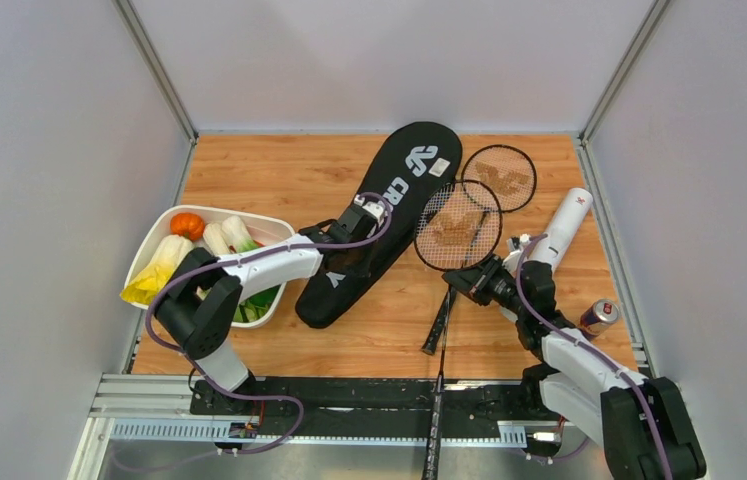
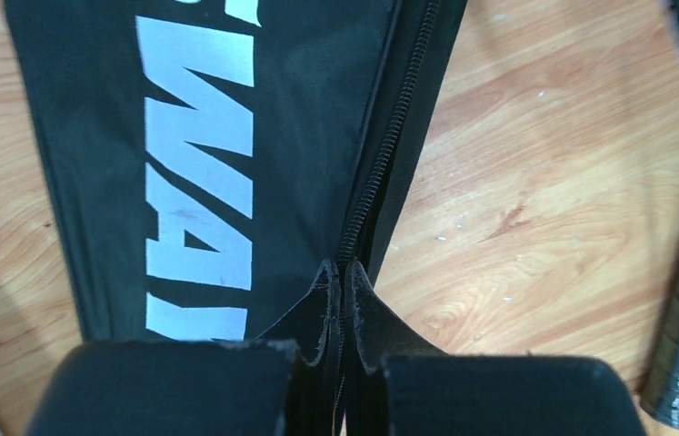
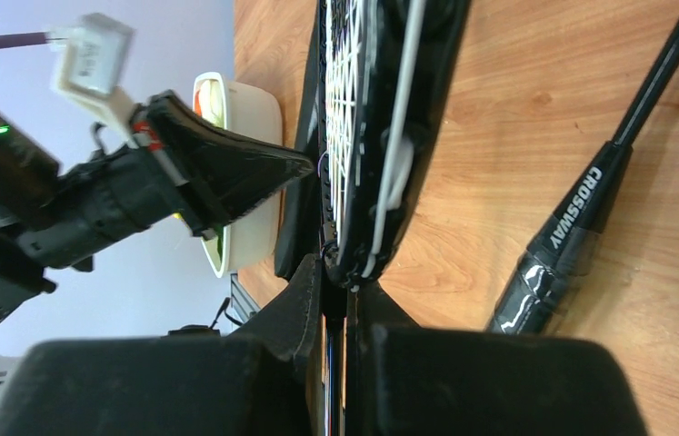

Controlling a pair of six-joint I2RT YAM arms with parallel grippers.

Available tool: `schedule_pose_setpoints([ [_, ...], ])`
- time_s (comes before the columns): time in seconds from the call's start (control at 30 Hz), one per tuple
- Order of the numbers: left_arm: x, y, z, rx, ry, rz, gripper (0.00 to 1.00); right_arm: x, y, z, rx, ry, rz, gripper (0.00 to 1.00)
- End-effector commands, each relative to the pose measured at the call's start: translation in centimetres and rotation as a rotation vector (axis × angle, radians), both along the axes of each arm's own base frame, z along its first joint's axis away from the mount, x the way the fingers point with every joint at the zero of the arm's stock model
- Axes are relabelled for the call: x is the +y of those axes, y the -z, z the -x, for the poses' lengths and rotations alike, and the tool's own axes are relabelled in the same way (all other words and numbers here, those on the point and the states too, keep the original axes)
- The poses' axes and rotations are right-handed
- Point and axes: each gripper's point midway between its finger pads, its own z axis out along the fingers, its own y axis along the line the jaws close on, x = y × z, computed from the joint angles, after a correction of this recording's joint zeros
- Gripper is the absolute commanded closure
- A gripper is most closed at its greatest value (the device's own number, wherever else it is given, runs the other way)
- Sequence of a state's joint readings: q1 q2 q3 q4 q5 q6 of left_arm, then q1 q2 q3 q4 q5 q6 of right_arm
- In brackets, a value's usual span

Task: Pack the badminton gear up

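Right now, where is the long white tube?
In the top view, the white tube lies at the right, just right of the rackets, beyond the can.

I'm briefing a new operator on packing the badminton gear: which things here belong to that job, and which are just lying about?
Belongs to the job: racket bag, near racket, far racket, white tube.
Just lying about: tray of toy vegetables, drink can.
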State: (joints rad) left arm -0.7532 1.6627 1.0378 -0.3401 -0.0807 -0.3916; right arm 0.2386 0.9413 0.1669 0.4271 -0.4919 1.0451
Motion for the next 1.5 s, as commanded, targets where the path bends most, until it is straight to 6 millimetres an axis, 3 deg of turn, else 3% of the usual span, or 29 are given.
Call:
schedule_pose_setpoints([
  [0.0, -1.0, -4.4, -1.5, -0.106, -0.071, 0.115, 1.00, 0.7, -0.7, -0.1, -0.002, -0.018, -0.042, 1.00],
  [0.37, -1.4, -7.6, -0.6, -0.140, -0.090, 0.252, 1.00, 2.3, -0.4, -0.3, 0.056, -0.054, -0.089, 1.00],
  [0.73, -2.0, -7.0, 1.0, -0.100, -0.043, 0.312, 1.00, 5.1, -1.1, -0.8, 0.110, -0.118, -0.166, 1.00],
  [1.03, -2.7, -7.0, 3.2, -0.053, 0.038, 0.384, 1.00, 7.2, -2.0, -4.1, 0.086, -0.145, -0.234, 1.00],
  [1.33, -2.4, -7.1, 5.1, -0.028, 0.096, 0.417, 1.00, 9.0, 0.1, -8.1, 0.102, -0.127, -0.204, 1.00],
  [1.47, -2.8, -6.9, 5.9, -0.001, 0.124, 0.444, 1.00, 10.7, 0.1, -9.3, 0.063, -0.166, -0.187, 1.00],
])
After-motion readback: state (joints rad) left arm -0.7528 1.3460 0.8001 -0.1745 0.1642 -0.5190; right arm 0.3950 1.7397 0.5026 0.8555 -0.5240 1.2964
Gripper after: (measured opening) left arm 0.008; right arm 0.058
